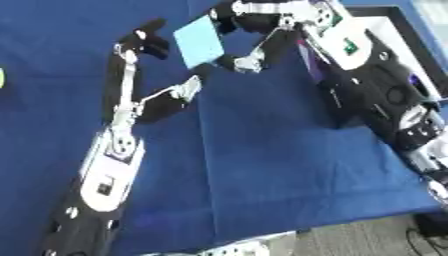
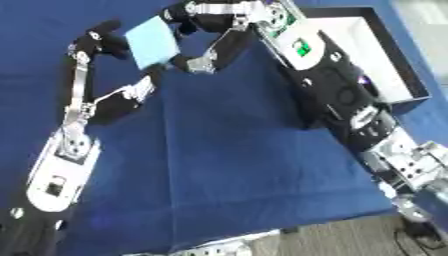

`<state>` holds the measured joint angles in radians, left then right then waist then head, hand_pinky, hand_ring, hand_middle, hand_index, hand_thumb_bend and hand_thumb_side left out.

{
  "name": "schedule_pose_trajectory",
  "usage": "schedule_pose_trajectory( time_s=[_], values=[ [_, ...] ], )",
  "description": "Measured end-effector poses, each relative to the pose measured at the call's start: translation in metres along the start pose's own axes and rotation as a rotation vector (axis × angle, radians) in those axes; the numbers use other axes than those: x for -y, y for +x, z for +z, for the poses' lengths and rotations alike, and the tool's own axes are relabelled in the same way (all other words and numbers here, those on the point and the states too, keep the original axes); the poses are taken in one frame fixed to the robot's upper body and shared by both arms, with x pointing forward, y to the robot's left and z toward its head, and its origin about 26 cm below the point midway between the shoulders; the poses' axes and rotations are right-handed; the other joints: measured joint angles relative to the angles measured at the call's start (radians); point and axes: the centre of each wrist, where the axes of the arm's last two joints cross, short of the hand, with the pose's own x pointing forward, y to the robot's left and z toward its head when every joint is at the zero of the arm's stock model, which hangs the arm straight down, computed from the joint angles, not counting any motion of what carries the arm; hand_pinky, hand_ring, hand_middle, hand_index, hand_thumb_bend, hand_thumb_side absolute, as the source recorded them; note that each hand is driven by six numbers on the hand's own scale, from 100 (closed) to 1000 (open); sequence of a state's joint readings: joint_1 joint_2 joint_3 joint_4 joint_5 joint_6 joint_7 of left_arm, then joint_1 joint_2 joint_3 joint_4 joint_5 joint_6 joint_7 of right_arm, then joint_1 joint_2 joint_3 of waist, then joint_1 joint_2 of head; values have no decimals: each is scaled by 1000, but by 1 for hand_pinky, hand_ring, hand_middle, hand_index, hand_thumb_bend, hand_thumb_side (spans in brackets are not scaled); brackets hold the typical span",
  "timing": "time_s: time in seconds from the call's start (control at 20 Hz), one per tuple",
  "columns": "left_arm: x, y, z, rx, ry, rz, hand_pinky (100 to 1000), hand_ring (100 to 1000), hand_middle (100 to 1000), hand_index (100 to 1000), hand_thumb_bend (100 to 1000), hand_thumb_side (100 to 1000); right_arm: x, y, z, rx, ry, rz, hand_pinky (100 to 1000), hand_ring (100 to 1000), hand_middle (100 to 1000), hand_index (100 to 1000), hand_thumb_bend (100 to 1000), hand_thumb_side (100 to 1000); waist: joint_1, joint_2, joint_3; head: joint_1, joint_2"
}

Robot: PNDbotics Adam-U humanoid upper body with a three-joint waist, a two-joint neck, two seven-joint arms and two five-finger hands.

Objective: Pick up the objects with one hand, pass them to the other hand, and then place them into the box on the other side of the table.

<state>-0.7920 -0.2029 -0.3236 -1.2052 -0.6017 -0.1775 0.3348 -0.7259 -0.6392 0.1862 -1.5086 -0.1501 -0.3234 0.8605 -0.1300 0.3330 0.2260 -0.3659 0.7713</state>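
A thick light-blue square piece (image 1: 199,41) hangs above the blue cloth at the top middle. My right hand (image 1: 254,20) reaches in from the upper right and is shut on it, its fingers curled over the top edge and the thumb (image 1: 248,63) at the lower right corner. My left hand (image 1: 147,41) is just left of the piece, fingers stretched toward its left edge and thumb (image 1: 185,89) spread below. I cannot tell whether the left fingers touch it. The box (image 2: 378,47), white inside with a black rim, stands at the far right.
The blue cloth (image 1: 280,165) covers the table, and its front edge runs along the bottom right with floor beyond. A small yellow-green thing (image 1: 2,77) shows at the left edge. Both forearms cross the table diagonally.
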Motion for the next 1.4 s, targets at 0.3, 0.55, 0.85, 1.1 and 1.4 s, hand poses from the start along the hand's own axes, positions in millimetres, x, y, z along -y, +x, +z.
schedule_pose_trajectory(
  time_s=[0.3, 0.55, 0.85, 1.1, 1.4],
  values=[
    [-8, -11, 5, -29, 32, -27, 788, 545, 540, 834, 556, 426, 9, 2, 23, -8, -40, -22, 709, 1000, 597, 780, 100, 217, 19, -23, -10, 15, 1],
    [-12, -15, 7, -33, 31, -37, 788, 548, 545, 833, 570, 419, 10, 2, 31, -10, -50, -37, 708, 1000, 595, 779, 100, 216, 21, -25, -15, 11, 1],
    [-16, -21, 10, -38, 20, -61, 789, 548, 547, 832, 572, 409, 12, 2, 45, -26, -76, -46, 708, 1000, 595, 779, 100, 218, 25, -42, -20, 6, 1],
    [-19, -29, 15, -58, 14, -78, 790, 546, 545, 828, 565, 417, 12, -1, 62, -51, -107, -58, 708, 1000, 596, 779, 100, 225, 31, -62, -35, 5, 1],
    [-23, -40, 24, -95, 3, -101, 794, 548, 552, 824, 563, 429, 9, -5, 88, -91, -183, -79, 707, 1000, 597, 780, 100, 239, 45, -73, -56, 7, -1]
  ],
)
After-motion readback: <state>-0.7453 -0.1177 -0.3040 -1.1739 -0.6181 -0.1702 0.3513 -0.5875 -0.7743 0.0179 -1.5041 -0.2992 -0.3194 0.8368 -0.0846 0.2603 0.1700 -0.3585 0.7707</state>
